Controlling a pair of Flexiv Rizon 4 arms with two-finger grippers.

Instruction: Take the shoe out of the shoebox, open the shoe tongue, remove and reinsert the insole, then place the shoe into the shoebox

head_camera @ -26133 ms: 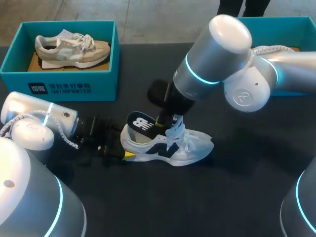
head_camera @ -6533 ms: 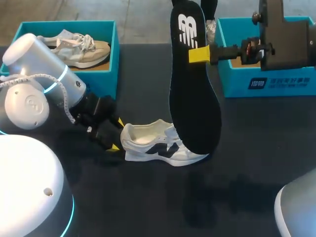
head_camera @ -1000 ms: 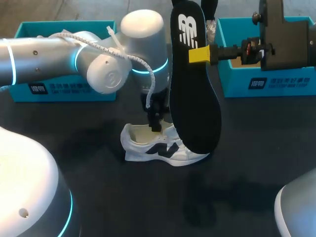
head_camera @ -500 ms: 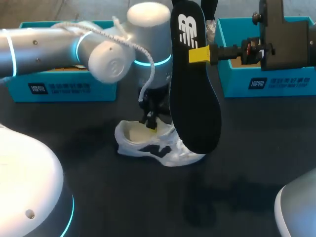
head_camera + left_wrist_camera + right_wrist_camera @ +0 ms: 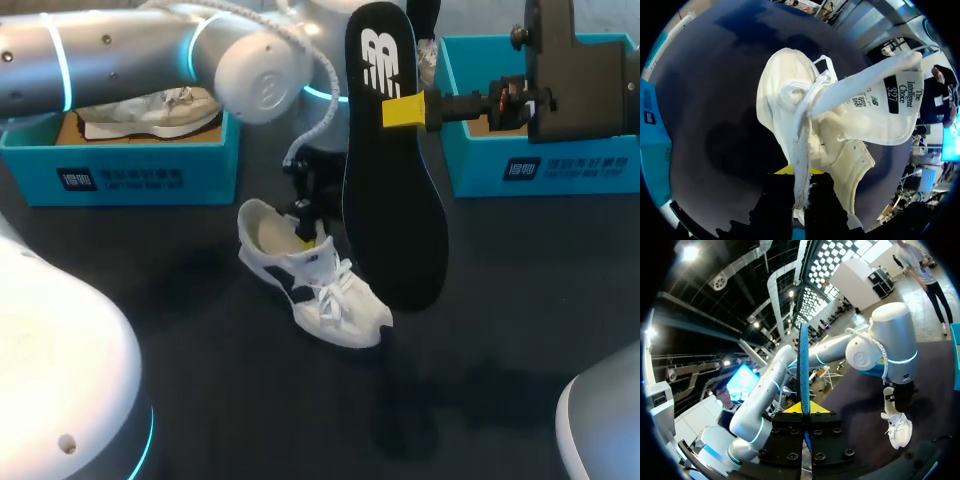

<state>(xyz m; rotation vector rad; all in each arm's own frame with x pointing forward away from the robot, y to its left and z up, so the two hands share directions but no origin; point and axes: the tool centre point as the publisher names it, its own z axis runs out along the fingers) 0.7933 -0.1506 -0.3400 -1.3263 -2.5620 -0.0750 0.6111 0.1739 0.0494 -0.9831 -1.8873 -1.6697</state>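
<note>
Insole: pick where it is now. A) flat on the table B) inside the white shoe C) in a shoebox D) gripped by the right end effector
D: the black insole stands on edge, clamped in the right end effector, outside the white shoe.

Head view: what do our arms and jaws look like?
Left arm: silver-grey rounded links, glowing cyan joint rings, white braided cable alongside, black wrist. Right arm: black boxy end. Jaws black with yellow tips.
</note>
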